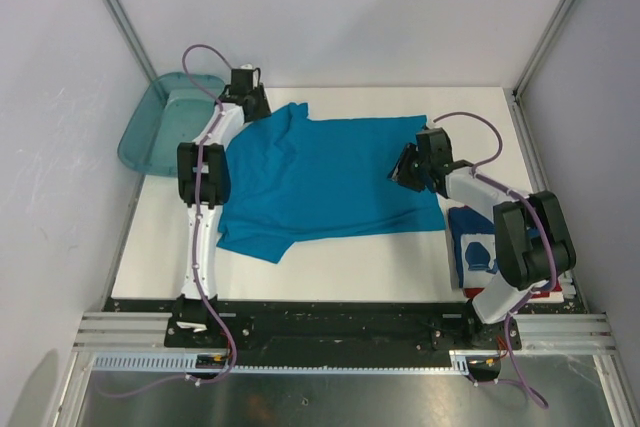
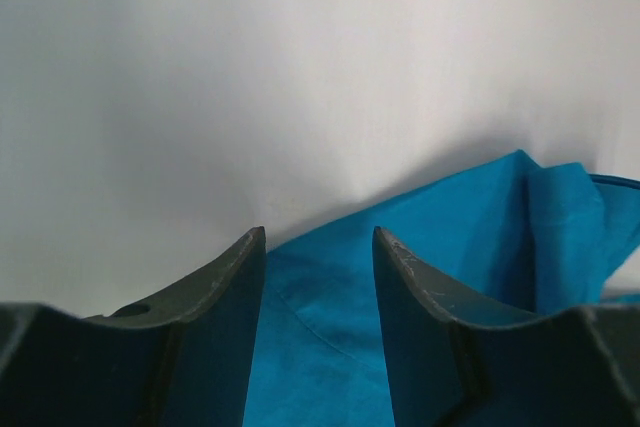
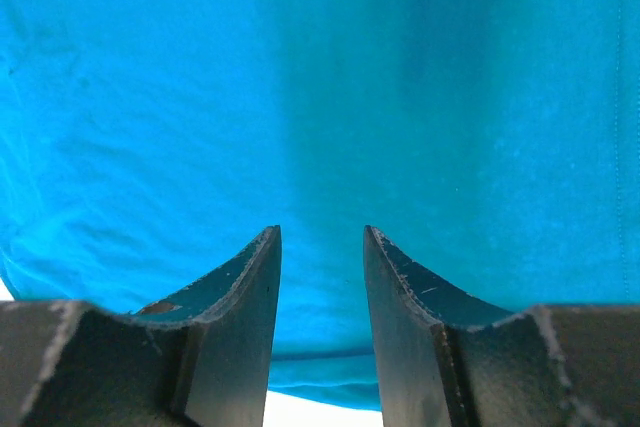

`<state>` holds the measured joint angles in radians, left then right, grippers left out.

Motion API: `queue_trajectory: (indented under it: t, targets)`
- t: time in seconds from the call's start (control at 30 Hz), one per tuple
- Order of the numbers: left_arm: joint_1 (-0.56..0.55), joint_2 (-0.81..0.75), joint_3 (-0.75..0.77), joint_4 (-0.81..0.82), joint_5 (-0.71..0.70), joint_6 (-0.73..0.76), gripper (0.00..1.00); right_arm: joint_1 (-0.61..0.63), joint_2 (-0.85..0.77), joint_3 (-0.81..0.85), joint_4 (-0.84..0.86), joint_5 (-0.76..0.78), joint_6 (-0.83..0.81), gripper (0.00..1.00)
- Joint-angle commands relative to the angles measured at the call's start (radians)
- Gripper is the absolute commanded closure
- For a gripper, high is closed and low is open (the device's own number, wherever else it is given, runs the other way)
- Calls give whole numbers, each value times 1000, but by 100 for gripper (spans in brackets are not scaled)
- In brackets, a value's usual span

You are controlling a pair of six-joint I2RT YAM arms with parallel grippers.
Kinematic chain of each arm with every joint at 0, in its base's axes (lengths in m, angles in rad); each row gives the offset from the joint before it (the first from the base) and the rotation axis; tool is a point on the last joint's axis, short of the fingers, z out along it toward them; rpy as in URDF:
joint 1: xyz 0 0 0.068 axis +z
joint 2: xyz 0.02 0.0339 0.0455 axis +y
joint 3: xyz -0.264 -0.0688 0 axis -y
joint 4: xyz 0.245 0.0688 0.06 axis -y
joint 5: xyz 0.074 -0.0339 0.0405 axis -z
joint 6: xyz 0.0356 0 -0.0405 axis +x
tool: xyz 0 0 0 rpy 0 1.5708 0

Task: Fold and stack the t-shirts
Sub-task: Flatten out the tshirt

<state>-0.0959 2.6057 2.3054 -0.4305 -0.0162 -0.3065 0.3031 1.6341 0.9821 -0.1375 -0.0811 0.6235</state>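
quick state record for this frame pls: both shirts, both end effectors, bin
teal shirt: spread out on the white table, not yet folded
folded shirt: dark blue with white print, near-right corner, partly hidden by the right arm
left end effector: open, at the teal shirt's far-left corner, holding nothing
right end effector: open, over the teal shirt's right edge, holding nothing
bin: translucent teal, at the table's far-left edge
stack: teal shirt not yet on the folded shirt
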Motion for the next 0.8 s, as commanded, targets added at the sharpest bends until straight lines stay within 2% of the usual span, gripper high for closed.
queue_trajectory:
  t: [0.0, 0.23, 0.47, 0.77]
  targets:
    - [16, -9, 51, 17, -26, -54, 49, -13, 29, 52, 40, -42, -14, 57]
    - [28, -11, 16, 18, 8, -114, 53, -15, 53, 72, 46, -64, -9, 57]
    - [38, -13, -5, 13, 47, -127, 66, -16, 73, 84, 47, -80, -5, 57]
    - [38, -41, -51, 5, 33, -143, 78, -20, 70, 91, 34, -83, -2, 57]
